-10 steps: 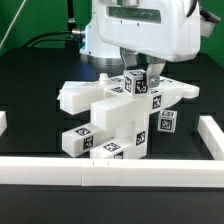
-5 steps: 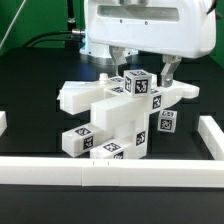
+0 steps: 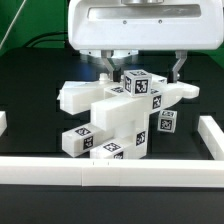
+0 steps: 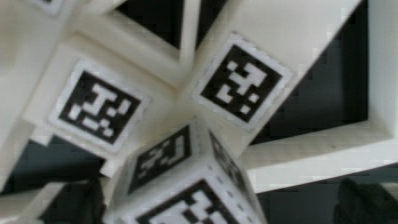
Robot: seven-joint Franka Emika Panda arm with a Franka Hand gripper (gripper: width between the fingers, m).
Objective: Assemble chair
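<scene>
Wide-open pincer point(image 3: 143, 70), nothing held; fingers point(image 3: 178, 68) flank the top block of the chair point(image 3: 118, 118), a gap on each side. It stands mid-tabletop point(image 3: 30, 85), bare black around. Border rails point(image 3: 110, 170) edge the front.

The chair point(image 3: 118, 118) crowds the middle of the desk point(image 3: 30, 135), close under the spread claw point(image 3: 142, 69). Bare desk flanks it; low rails point(image 3: 60, 170) wall the front.

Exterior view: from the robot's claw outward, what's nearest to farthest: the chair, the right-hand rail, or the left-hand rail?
1. The chair, directly beneath the open gripper.
2. The right-hand rail, on the exterior view's right.
3. The left-hand rail, at the exterior view's left edge.
</scene>
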